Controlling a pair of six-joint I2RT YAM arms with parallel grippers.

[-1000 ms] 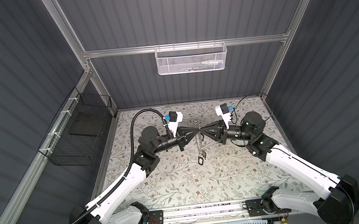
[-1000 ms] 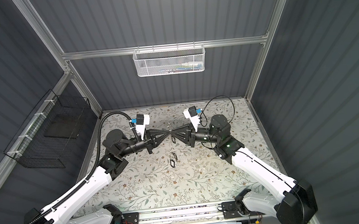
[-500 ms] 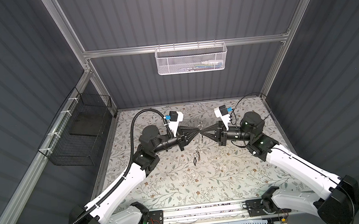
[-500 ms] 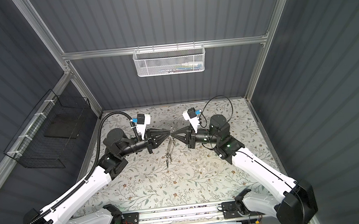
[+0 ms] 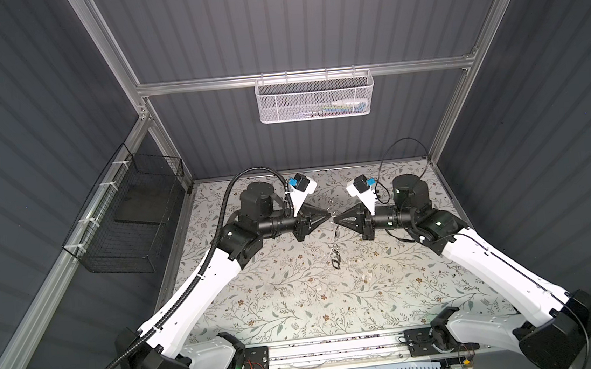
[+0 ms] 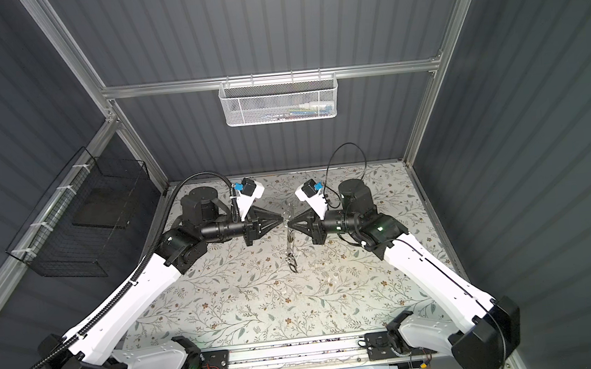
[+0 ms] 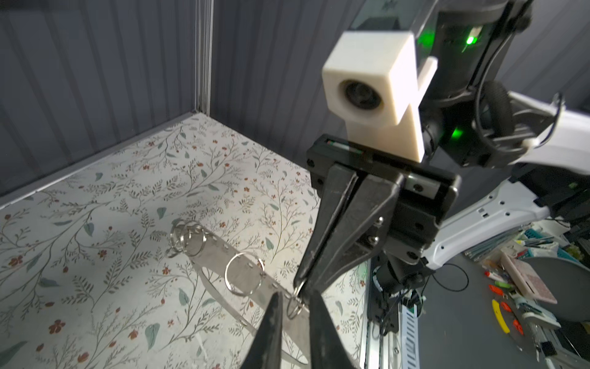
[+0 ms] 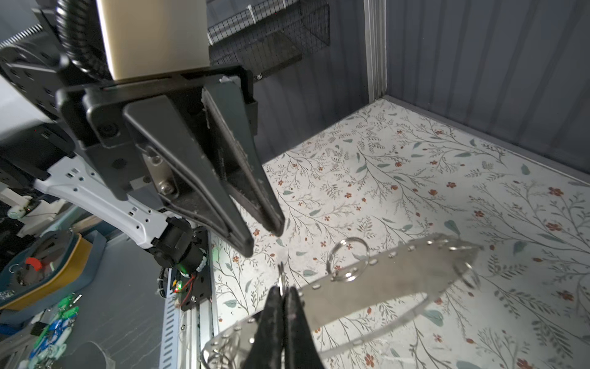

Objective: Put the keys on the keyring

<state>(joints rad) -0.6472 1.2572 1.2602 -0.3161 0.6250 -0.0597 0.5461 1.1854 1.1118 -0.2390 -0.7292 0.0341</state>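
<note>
Grey keyring (image 8: 383, 281), edge-on, long axis front-to-back, pinched by right gripper (image 8: 282, 292); left gripper (image 8: 263, 239) slightly parted.

In both top views the keyring (image 5: 335, 230) (image 6: 288, 231) is seen edge-on as a thin sliver. The keys (image 5: 336, 260) (image 6: 292, 262) at its lower end are too small for count or labels to be told, or whether the surface (image 5: 297, 302) is touched. What the right claw (image 8: 284, 292) pinches is mostly visible past its own fingers. In the right wrist view the plate's far end is blurred, and a cluster of split rings (image 8: 220, 349) is cut off by the frame edge. In the left wrist view the left claw (image 7: 295, 297) is cropped to its fingertips and the plate behind is partly covered. Contents of the white mesh basket (image 5: 316, 100) cannot be made out.
</note>
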